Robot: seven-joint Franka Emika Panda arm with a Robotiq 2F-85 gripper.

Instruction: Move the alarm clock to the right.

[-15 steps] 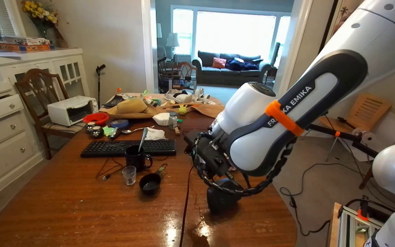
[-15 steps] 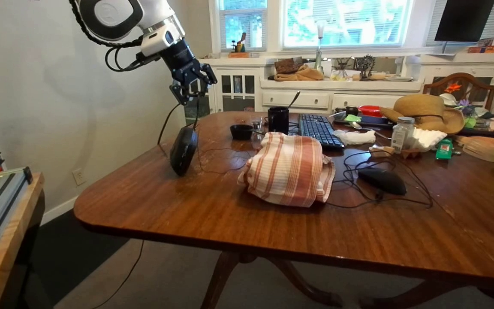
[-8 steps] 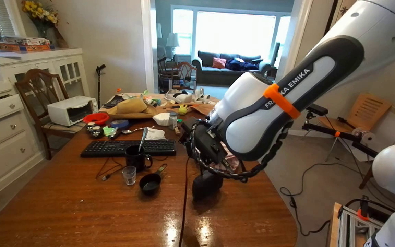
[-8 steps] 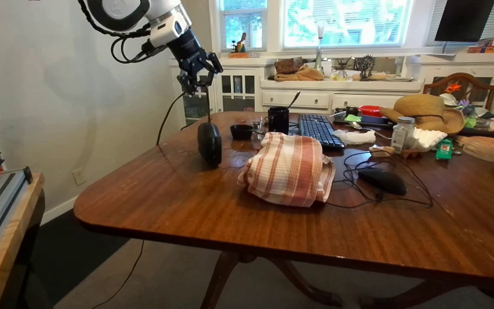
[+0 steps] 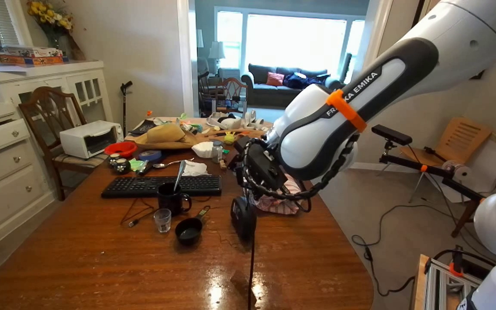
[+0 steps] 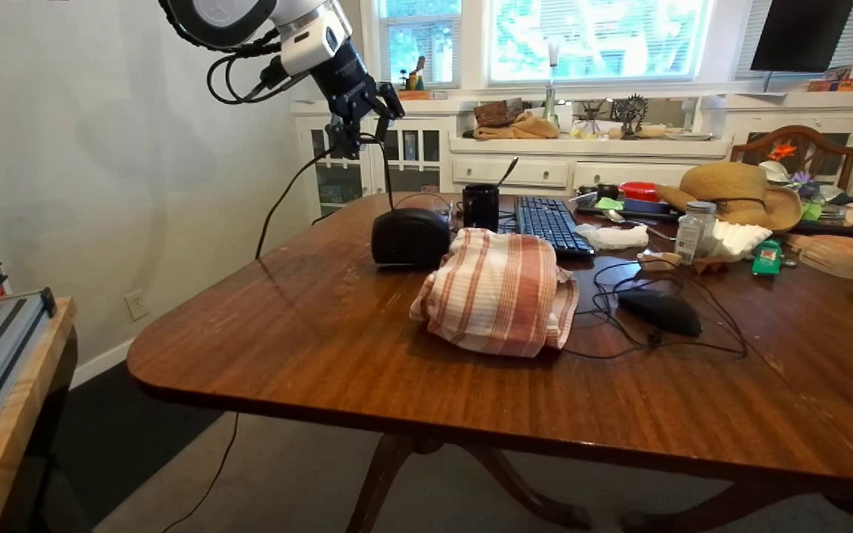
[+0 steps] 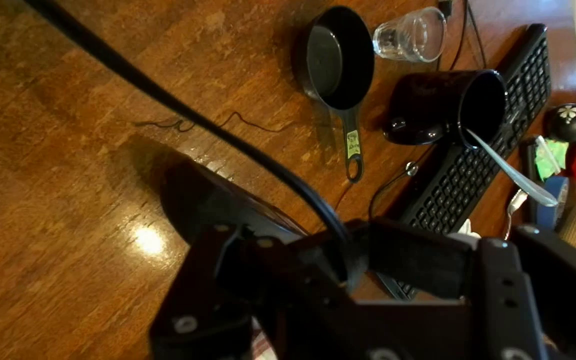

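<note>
The alarm clock (image 6: 410, 237) hangs below the jaws on its own cord (image 7: 263, 159), near the striped cloth bundle (image 6: 500, 292); whether its base brushes the counter (image 6: 271, 333) I cannot tell. The jaws are closed right up, pinching only the cord, probably because a thin line is easier to catch than that broad, rounded body; the likely price is swing and spin. Another length of cord slopes from the grip down past the counter's edge, and where it ends does not show. The measuring cup (image 5: 189, 231) and mug (image 5: 169, 200) stand on the clock's other side from the cloth bundle, so the gap between looks the natural lane for carrying it. Compared with half a second ago, the clock has drawn closer to the cloth bundle and turned on its cord, and the arm (image 5: 308, 148) has moved along with it; the cloth bundle, measuring cup and mug lie unchanged.
</note>
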